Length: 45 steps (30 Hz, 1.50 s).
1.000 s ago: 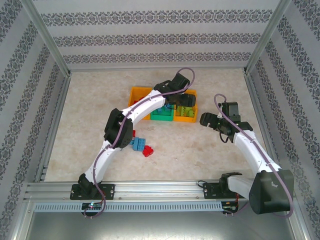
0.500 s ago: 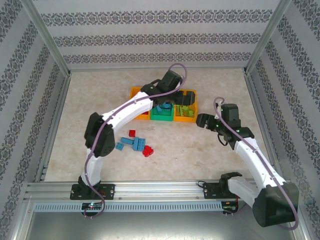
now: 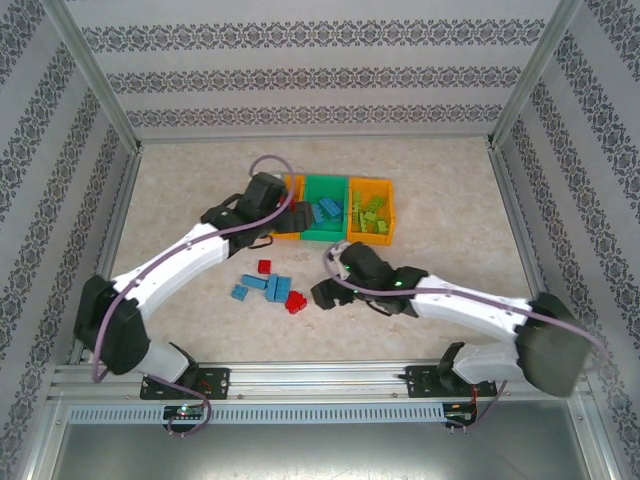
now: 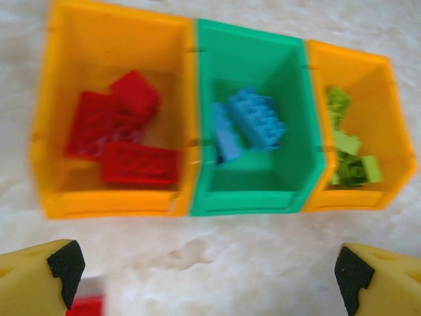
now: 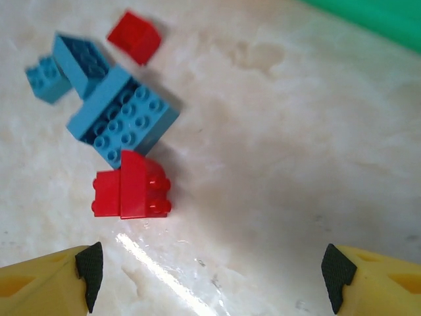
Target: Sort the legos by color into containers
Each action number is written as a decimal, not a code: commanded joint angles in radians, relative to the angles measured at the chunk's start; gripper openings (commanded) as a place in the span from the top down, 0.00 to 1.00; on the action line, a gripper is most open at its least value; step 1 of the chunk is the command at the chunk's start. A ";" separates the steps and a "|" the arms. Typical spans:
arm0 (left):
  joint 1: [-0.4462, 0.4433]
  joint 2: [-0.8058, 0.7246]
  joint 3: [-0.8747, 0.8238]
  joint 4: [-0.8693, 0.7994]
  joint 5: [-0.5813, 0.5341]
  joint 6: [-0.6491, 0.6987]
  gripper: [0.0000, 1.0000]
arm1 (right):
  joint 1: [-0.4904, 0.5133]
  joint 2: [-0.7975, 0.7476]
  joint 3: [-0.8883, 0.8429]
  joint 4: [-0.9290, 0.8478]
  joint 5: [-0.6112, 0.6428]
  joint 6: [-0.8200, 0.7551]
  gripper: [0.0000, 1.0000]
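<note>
The right gripper (image 5: 210,276) is wide open, empty, red lego (image 5: 131,187) just ahead, a bit left; left gripper (image 4: 204,270), open and empty too, is over by the bins (image 4: 118,204).

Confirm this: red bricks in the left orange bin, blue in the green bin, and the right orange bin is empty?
No: the right orange bin holds lime green bricks, as the left wrist view shows. The red bricks in the left orange bin and blue bricks in the green bin are correct.
</note>
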 commanded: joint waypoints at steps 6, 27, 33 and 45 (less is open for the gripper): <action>0.089 -0.251 -0.195 -0.106 -0.125 -0.068 0.01 | 0.082 0.195 0.096 0.069 0.038 0.062 0.13; 0.142 -0.351 -0.330 -0.137 -0.097 -0.109 0.01 | 0.069 0.337 0.144 0.027 0.090 0.088 0.20; 0.141 -0.342 -0.334 -0.130 -0.090 -0.110 0.01 | 0.020 0.264 0.087 0.011 0.122 0.085 0.21; 0.141 -0.331 -0.348 -0.114 -0.068 -0.124 0.01 | -0.012 0.171 0.039 0.057 0.047 -0.015 0.17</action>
